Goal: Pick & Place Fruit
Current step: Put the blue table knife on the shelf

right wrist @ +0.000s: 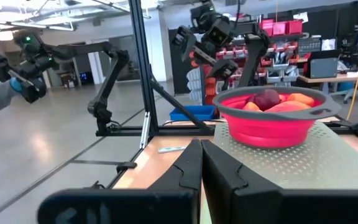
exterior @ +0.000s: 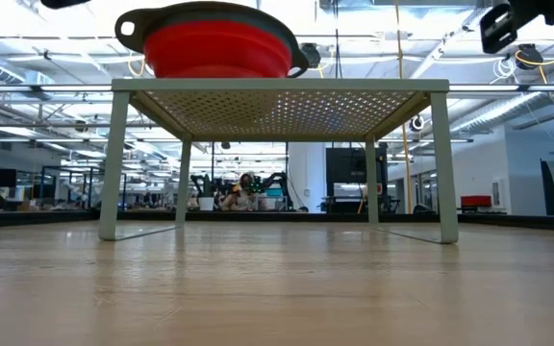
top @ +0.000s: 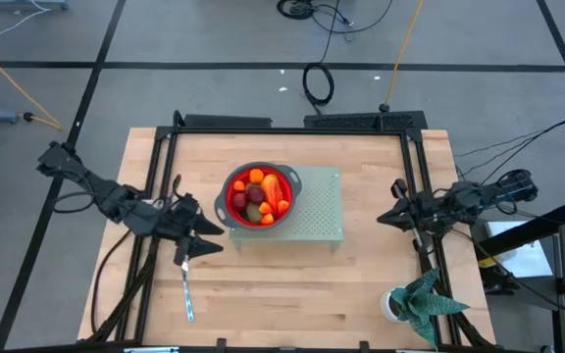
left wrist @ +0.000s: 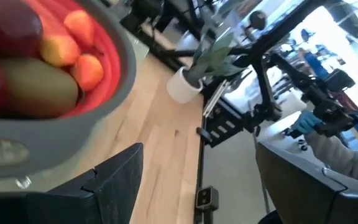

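Fruit [top: 259,195] heaped in red bowl [top: 231,208]; left gripper [top: 207,235] spread beside bowl, seemingly empty; right gripper [top: 385,218] pressed together, well apart.

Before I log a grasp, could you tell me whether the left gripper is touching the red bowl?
Apart: the high view shows bare table between the left gripper and the red bowl.

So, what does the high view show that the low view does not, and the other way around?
Only the high view shows the fruit inside the bowl, the knife, the potted plant and the open left end effector. Only the low view shows the small table's legs in full and the room behind. Both show the red bowl on the perforated table.
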{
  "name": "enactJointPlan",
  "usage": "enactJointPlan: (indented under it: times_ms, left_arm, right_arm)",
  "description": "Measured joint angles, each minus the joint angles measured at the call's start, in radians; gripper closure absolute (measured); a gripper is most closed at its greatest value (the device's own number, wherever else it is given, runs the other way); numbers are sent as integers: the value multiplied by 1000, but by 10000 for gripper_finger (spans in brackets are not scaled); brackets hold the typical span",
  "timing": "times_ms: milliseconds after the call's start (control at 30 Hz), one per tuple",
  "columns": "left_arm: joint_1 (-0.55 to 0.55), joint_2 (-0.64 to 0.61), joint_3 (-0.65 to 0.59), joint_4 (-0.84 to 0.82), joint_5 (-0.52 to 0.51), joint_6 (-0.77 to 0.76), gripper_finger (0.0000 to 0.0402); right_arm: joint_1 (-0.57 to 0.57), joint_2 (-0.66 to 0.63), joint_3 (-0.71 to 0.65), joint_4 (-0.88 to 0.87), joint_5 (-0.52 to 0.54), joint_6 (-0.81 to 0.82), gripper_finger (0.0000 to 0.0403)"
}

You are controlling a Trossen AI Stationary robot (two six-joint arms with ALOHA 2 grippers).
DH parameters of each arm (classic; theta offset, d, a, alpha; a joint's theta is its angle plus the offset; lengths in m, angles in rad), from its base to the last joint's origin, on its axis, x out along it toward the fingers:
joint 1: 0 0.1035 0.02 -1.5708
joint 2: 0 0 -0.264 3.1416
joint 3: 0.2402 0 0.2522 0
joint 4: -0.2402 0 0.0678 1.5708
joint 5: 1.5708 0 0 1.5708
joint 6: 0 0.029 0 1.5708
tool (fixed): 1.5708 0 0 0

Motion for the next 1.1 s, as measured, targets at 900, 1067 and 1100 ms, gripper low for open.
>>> enactJointPlan:
  times_ms: [900, 1067, 1100]
  left_arm:
    - [-367, 471, 150, -450, 135, -1394, 94]
    - [-429, 539, 150, -464, 200, -1460, 94]
    - [-437, 552, 150, -463, 199, -1462, 94]
  right_arm:
    - [0, -211, -5, -227, -26, -50, 403]
    - [0, -211, -5, -227, -26, -50, 403]
    - [0, -210, -5, -227, -26, -50, 403]
